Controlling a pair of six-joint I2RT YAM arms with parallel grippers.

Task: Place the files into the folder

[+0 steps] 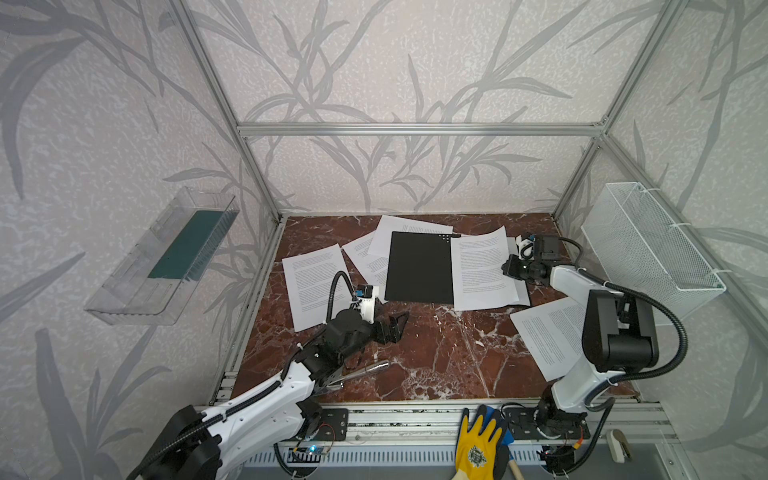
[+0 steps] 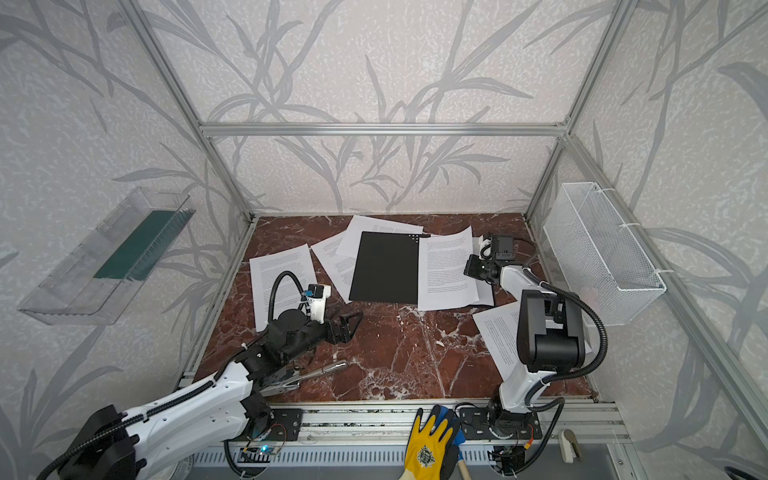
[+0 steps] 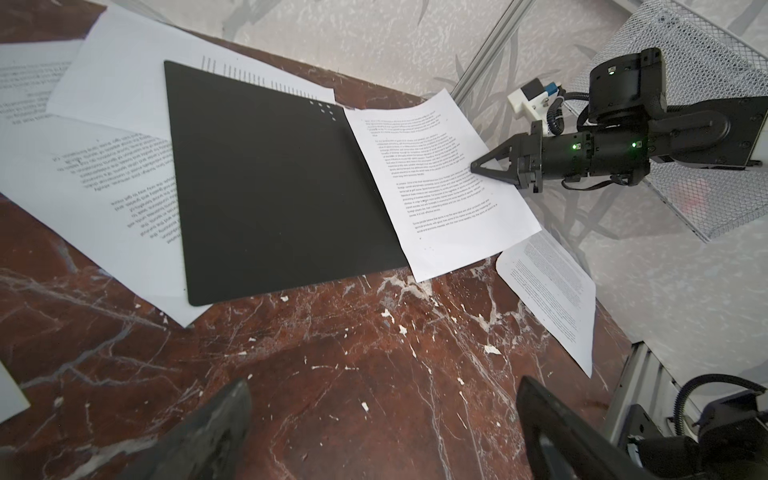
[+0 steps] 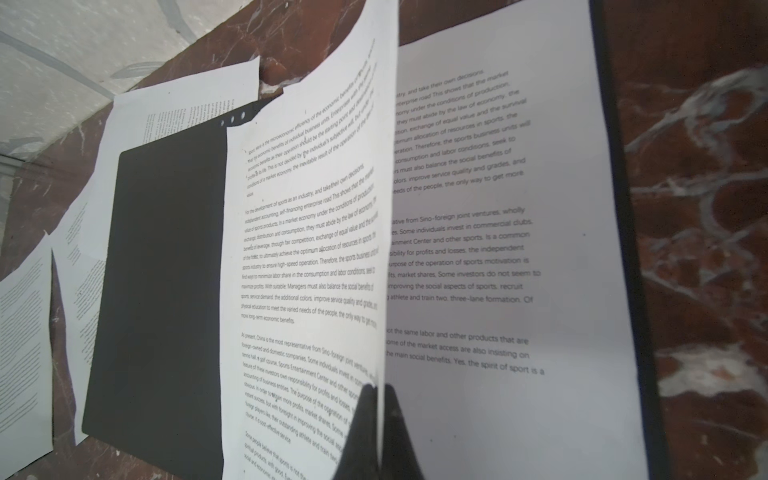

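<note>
The folder [image 1: 419, 268] lay open, black inside up, at the back middle of the marble surface [image 1: 436, 357]. The right pincer [image 4: 378, 392] pinched the outer edge of a printed sheet [image 1: 482, 270], raised over what seemed the folder's right half, where a second sheet [image 4: 478, 249] lay flat. The left pincer [image 1: 399, 326] hung spread near the folder's front left corner. Other files [image 1: 313, 286] lay scattered around.

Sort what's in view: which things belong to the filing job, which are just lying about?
Job: folder, lying open; sheet pinched by right gripper; loose sheets around it; left gripper, open.
Lying about: yellow glove; metal tool; white mesh basket; clear wall tray holding green slab.
</note>
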